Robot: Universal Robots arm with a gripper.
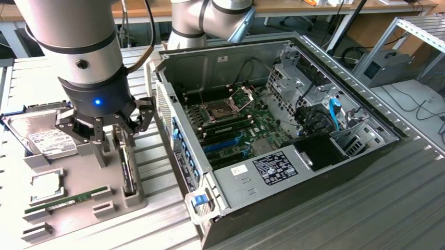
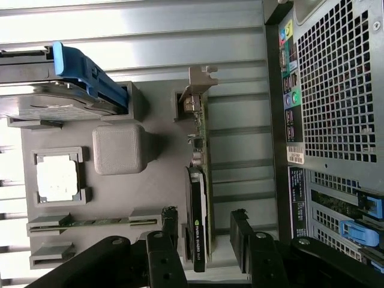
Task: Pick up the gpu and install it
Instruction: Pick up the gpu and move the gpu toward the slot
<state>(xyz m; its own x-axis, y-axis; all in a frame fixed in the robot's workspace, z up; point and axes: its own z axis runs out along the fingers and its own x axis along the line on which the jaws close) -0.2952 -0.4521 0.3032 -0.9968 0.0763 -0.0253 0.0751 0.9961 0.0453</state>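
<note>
The gpu (image 1: 126, 167) stands on edge in a slot of the grey holder tray (image 1: 80, 174), at the exterior view's left beside the open computer case (image 1: 230, 182). In the wrist view the gpu (image 2: 198, 204) shows as a thin green card with a black cooler and a silver end bracket (image 2: 198, 81). My gripper (image 1: 116, 147) hangs low over the card. Its jaws are open. The black fingers (image 2: 170, 225) stand on either side of the card with a gap on each side, gripper (image 2: 205, 227) centred over the cooler end.
On the same tray lie a hard drive (image 1: 43, 138) with a blue caddy (image 2: 84, 75), a square CPU (image 2: 57, 180) and a narrow memory stick (image 2: 90, 222). A grey block (image 2: 118, 148) rises from the tray. The case's motherboard (image 1: 230, 130) lies exposed, with blue slots.
</note>
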